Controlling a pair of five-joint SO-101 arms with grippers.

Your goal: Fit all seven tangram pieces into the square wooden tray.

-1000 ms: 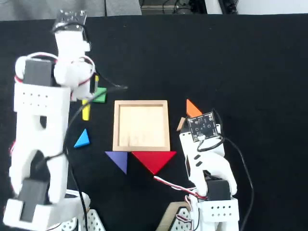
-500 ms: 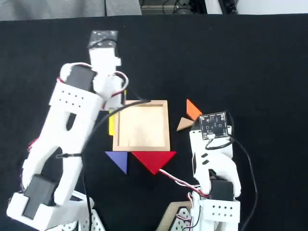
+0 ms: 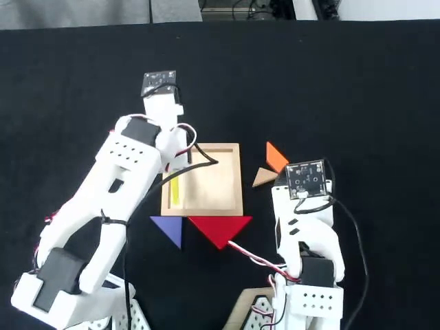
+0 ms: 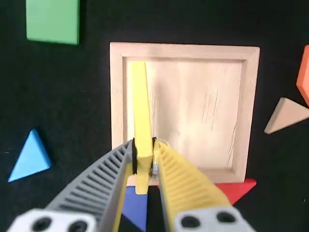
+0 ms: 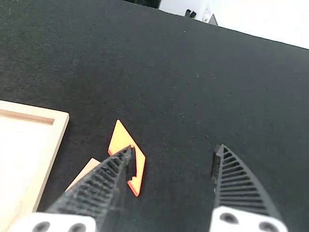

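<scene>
The square wooden tray (image 3: 238,180) (image 4: 184,47) lies mid-table with nothing lying flat in it. My left gripper (image 4: 143,151) is shut on the yellow piece (image 3: 176,192) (image 4: 140,104), held edge-on over the tray's left side. I cannot tell if the piece touches the tray floor. My right gripper (image 5: 171,155) is open, just right of the orange piece (image 3: 276,156) (image 5: 124,144) and the tan triangle (image 3: 264,177) (image 5: 86,173). The red triangle (image 3: 220,228) and purple triangle (image 3: 170,228) lie along the tray's near edge.
A green square (image 4: 52,21) and a light blue triangle (image 4: 30,157) lie left of the tray. The black cloth beyond the tray and to the far right is bare. The right arm's wrist (image 3: 304,180) stands close to the tray's right rim.
The left arm has swung right from the table's left side, carrying the yellow piece to over the tray. The right arm has shifted slightly right, uncovering the tan triangle.
</scene>
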